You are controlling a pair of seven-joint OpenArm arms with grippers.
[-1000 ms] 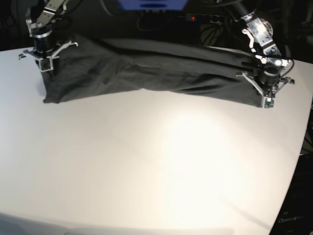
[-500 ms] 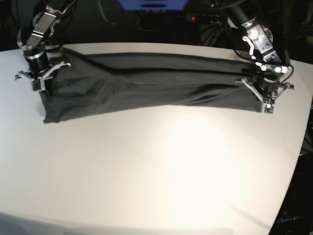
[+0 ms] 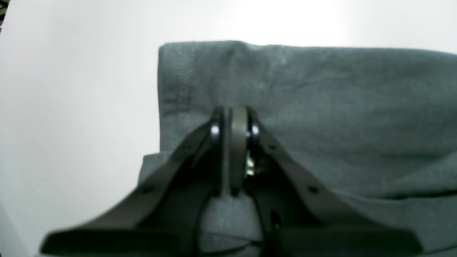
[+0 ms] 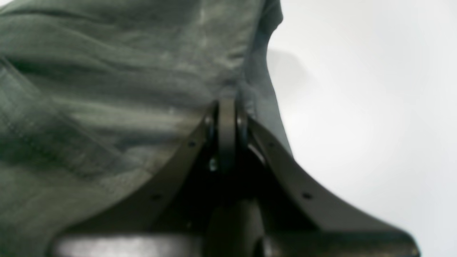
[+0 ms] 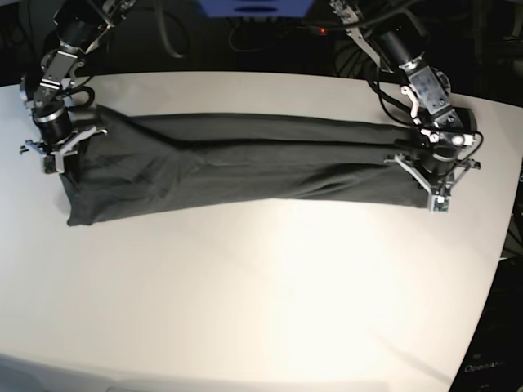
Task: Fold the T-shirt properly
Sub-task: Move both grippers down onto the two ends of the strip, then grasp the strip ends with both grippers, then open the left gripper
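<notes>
T-shirt: soft wrinkled charcoal band | left tool, right tool: apparently clamped on its ends

Looks like a robotics lab or test bay rather than a home. Shown by a broad, bare white bench with rounded edges under a bright lamp glare, two black robot arms mounted at its far side, and a dark backdrop behind with tangled cables, a power strip with a red light and a blue box.
</notes>
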